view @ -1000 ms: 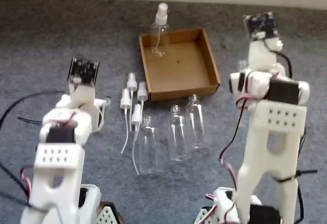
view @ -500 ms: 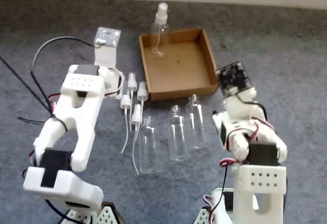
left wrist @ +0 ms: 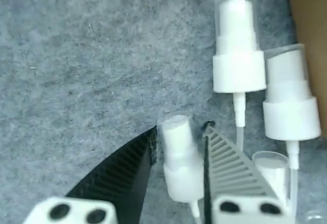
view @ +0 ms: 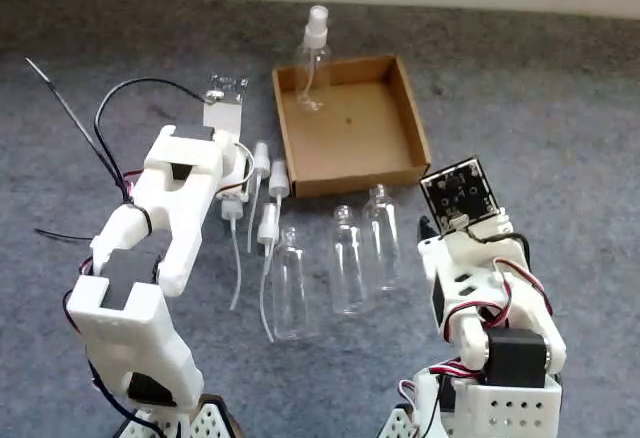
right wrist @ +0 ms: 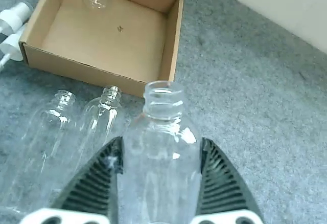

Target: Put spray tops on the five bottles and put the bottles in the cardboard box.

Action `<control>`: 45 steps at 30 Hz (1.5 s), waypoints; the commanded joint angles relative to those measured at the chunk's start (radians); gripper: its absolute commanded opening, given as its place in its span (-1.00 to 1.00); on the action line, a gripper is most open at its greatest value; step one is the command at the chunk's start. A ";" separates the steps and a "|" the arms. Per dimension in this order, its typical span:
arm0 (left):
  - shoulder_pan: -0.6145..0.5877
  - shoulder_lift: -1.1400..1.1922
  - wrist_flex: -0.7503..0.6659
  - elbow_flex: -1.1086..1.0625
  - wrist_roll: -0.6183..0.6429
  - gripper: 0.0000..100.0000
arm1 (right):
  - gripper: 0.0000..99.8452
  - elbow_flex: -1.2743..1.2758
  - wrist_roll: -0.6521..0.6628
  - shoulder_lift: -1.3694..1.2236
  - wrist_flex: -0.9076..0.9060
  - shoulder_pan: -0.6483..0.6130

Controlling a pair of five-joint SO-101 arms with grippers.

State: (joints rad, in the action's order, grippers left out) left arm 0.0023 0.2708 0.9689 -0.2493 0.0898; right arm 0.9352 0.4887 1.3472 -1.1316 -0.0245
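**Grey carpet table, right gripper loaded**

Grey carpet (view: 560,108) covers the table. The left gripper (left wrist: 180,132) is closing on a spray top (left wrist: 180,165) between its jaws, the cap poking out past the tips. Just ahead of those tips a second spray top (left wrist: 238,45) and a third spray top (left wrist: 289,104) lie side by side. A fourth spray top (left wrist: 271,165) sits close against the outside of one jaw.

The right gripper (right wrist: 159,142) is clamped on an uncapped clear bottle (right wrist: 161,127), neck pointing forward. Beside it lie two bare bottles, a nearer bottle (right wrist: 102,116) and a farther bottle (right wrist: 53,119). The cardboard box (right wrist: 173,40) is just beyond their necks. A capped bottle (view: 312,58) stands at the box's far edge.
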 commanded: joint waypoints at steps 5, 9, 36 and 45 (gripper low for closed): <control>-0.012 -0.016 -0.002 0.028 0.008 -0.81 | -0.99 -0.018 -0.150 -0.105 0.024 -0.093; -0.068 -0.042 -0.002 0.041 0.005 -0.85 | -0.99 -0.024 -0.244 -0.173 0.054 -0.239; 0.189 -1.125 0.152 0.332 0.066 -0.86 | -0.99 0.193 -0.466 -0.097 0.553 -0.615; 0.394 -1.003 -0.032 0.383 0.060 -0.99 | -0.99 0.375 -0.466 0.140 0.605 -0.615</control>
State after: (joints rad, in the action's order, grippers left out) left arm 0.2831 -0.7679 1.0242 0.0974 0.1465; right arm 1.3050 0.0299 1.4208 -0.5531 -0.6322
